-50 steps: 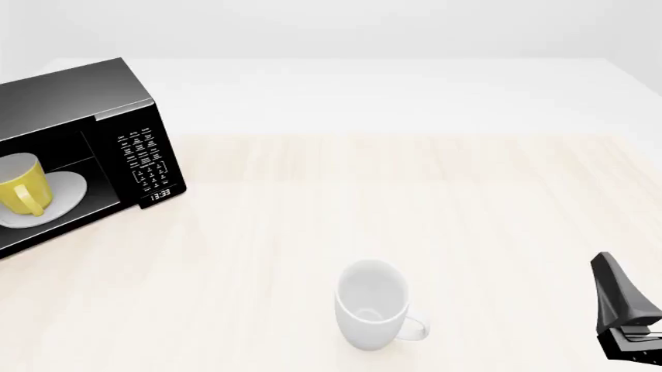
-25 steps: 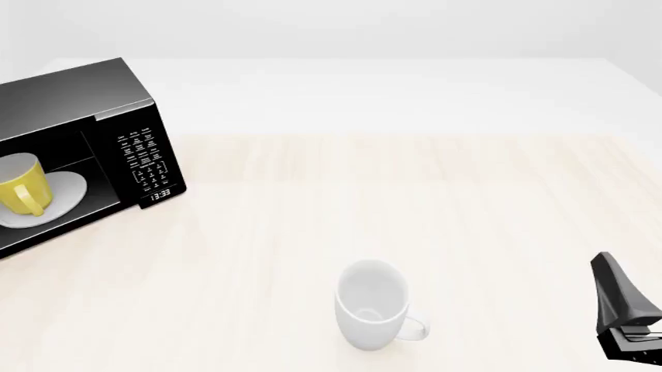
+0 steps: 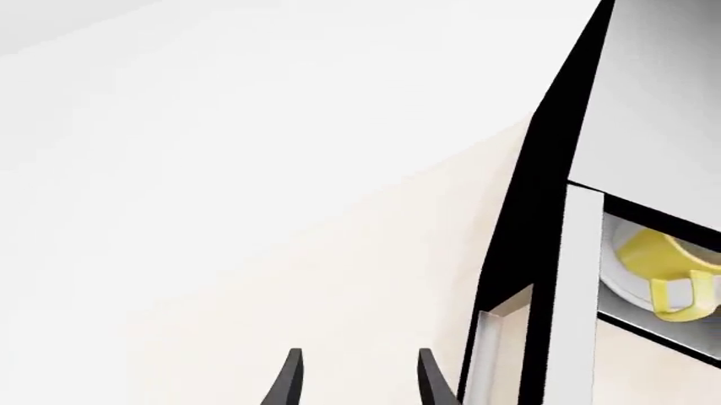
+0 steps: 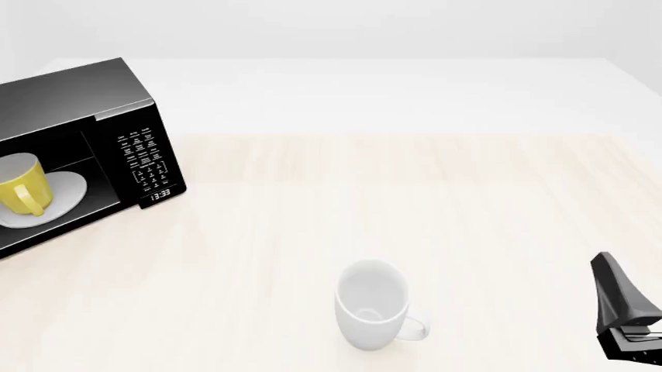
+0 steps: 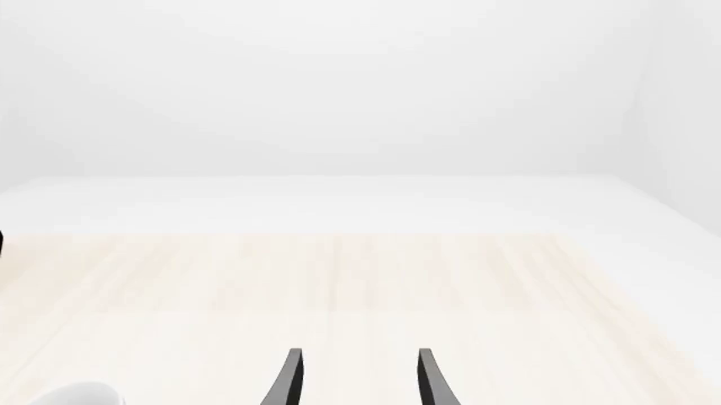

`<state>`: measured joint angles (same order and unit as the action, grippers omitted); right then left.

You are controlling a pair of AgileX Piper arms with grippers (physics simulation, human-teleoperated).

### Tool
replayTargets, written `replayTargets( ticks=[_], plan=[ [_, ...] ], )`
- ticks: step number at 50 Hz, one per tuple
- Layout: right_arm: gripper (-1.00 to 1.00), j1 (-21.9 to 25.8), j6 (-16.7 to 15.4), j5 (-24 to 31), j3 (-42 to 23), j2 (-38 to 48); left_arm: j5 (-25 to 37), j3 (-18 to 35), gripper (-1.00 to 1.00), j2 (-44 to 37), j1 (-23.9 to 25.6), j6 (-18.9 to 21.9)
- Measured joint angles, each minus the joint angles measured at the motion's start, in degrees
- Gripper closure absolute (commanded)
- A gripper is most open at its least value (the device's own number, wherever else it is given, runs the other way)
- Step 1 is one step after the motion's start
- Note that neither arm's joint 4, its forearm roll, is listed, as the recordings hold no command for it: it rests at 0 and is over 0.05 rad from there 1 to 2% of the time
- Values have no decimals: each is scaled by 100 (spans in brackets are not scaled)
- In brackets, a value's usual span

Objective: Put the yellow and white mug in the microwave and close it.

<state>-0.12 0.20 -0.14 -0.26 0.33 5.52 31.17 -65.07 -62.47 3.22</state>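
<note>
The black microwave [image 4: 135, 151] stands at the table's far left with its cavity open. The yellow and white mug [image 4: 21, 186] sits upright inside on the round white turntable plate [image 4: 67, 190], handle toward the front. In the left wrist view the mug [image 3: 659, 261] shows inside the microwave [image 3: 664, 110]. The door [image 3: 529, 211] shows edge-on beside my left gripper [image 3: 360, 384], which is open and empty. My right gripper [image 5: 360, 384] is open and empty over bare table. The left gripper is out of the front view.
An all-white mug [image 4: 370, 304] stands upright at front centre, handle to the right; its rim shows in the right wrist view [image 5: 70, 394]. Part of the right arm [image 4: 624, 316] is at the front right edge. The light wooden table [image 4: 414, 194] spreads between.
</note>
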Motion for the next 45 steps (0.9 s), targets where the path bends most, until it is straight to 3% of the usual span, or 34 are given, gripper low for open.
replayTargets(
  ticks=[45],
  plan=[
    [-100,0,0,0,0,0,48,-295,-100,36,1113,-149]
  ],
)
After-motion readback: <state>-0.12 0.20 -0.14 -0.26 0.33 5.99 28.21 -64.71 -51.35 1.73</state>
